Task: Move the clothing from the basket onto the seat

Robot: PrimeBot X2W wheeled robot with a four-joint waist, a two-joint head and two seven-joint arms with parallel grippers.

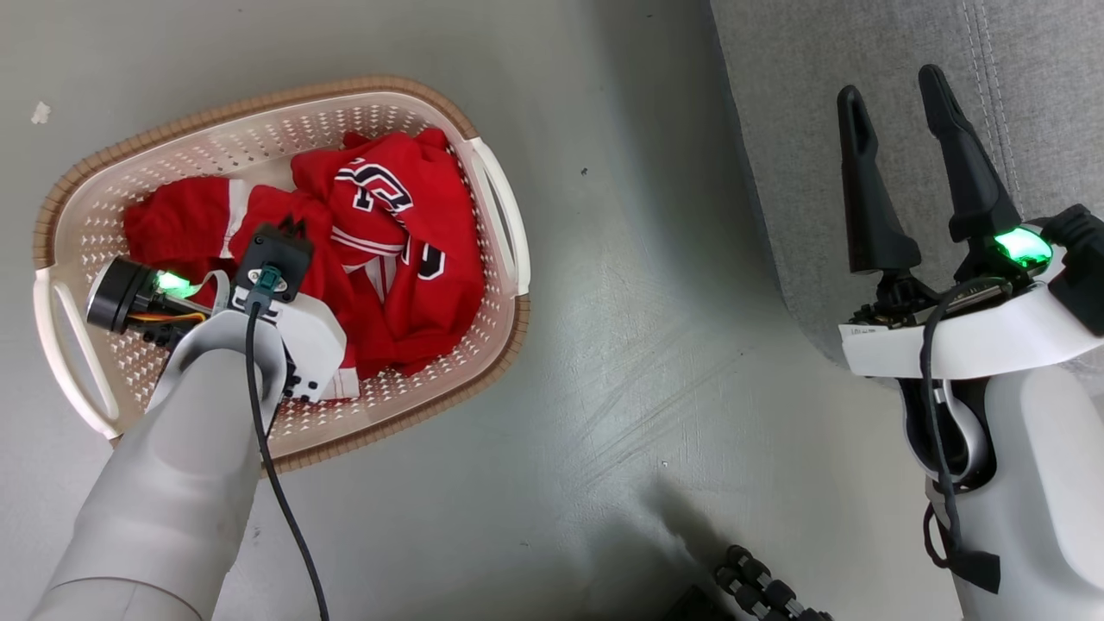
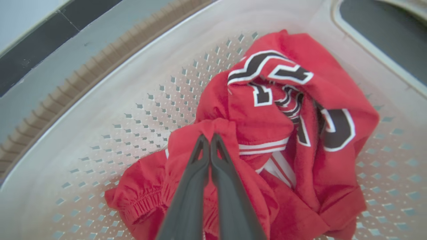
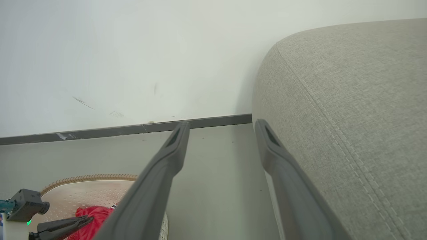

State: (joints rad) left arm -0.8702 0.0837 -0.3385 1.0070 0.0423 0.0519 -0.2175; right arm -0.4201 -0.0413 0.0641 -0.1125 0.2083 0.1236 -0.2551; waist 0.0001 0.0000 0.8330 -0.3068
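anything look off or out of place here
Nothing much. The clothes lie crumpled inside the upright basket, with the left claw pinched on a fold. The right claw is open by the sofa. Only a small white scrap litters the floor.

A smooth grey floor [image 1: 621, 362] spreads across the head view's middle, with a small pale scrap [image 1: 40, 112] at upper left. In the right wrist view, a dark baseboard [image 3: 100, 134] crosses mid-frame beneath a scuffed white wall [image 3: 133, 50].
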